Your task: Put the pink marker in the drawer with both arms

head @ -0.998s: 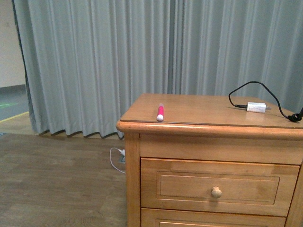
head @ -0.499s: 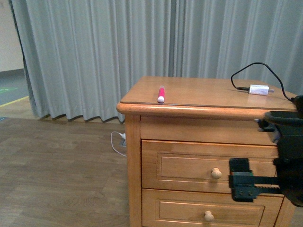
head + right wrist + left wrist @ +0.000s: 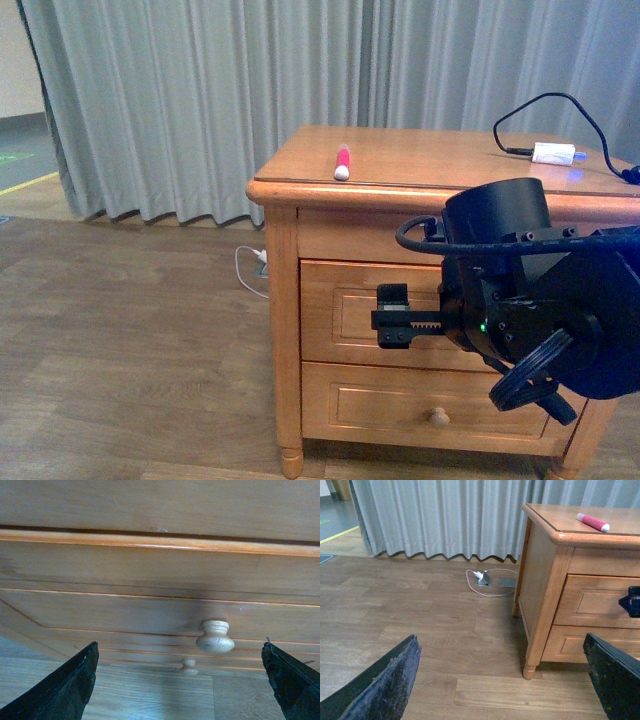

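The pink marker [image 3: 342,162] lies on the nightstand's top near its front left edge; it also shows in the left wrist view [image 3: 592,522]. The upper drawer [image 3: 345,310] is closed. Its round knob [image 3: 215,636] is hidden behind my right arm in the front view. My right gripper [image 3: 393,316] is open and empty in front of that drawer. In the right wrist view the gripper [image 3: 180,685] faces the drawer front [image 3: 125,610], with the knob just above the gap between the fingers. My left gripper [image 3: 502,680] is open and empty over the floor, left of the nightstand.
A white charger [image 3: 553,153] with a black cable lies at the back right of the top. The lower drawer [image 3: 380,405] with its small knob [image 3: 438,417] is closed. A grey curtain [image 3: 200,100] hangs behind. A white cable [image 3: 485,580] lies on the wooden floor.
The front view has shifted, so the nightstand shows higher and fuller. My right arm has come into view and moved left, now covering the upper drawer's knob.
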Controlling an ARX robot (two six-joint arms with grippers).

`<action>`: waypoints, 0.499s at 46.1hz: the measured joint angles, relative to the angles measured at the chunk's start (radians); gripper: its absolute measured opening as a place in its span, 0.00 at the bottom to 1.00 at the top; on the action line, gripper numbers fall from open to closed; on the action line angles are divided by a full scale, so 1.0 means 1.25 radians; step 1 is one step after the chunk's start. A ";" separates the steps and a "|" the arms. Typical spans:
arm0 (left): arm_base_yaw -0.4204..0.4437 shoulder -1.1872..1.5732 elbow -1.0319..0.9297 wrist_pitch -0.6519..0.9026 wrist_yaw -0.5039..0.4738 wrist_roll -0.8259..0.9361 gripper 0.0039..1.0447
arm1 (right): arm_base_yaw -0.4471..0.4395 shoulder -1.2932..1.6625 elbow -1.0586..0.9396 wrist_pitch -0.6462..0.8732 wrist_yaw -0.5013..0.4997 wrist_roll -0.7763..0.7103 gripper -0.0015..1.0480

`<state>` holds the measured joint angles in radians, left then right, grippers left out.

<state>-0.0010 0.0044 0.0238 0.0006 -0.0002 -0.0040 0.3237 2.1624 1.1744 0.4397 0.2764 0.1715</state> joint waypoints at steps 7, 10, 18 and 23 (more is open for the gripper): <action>0.000 0.000 0.000 0.000 0.000 0.000 0.94 | -0.015 0.061 0.046 0.010 0.008 -0.005 0.92; 0.000 0.000 0.000 0.000 0.000 0.000 0.94 | -0.019 0.081 0.061 0.019 0.018 -0.017 0.92; 0.000 0.000 0.000 0.000 0.000 0.000 0.94 | -0.033 0.111 0.084 0.023 0.026 -0.025 0.92; 0.000 0.000 0.000 0.000 0.000 0.000 0.94 | -0.040 0.122 0.085 0.025 0.029 -0.028 0.92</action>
<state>-0.0010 0.0044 0.0238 0.0006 -0.0006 -0.0044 0.2733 2.3154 1.2804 0.4713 0.3122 0.1368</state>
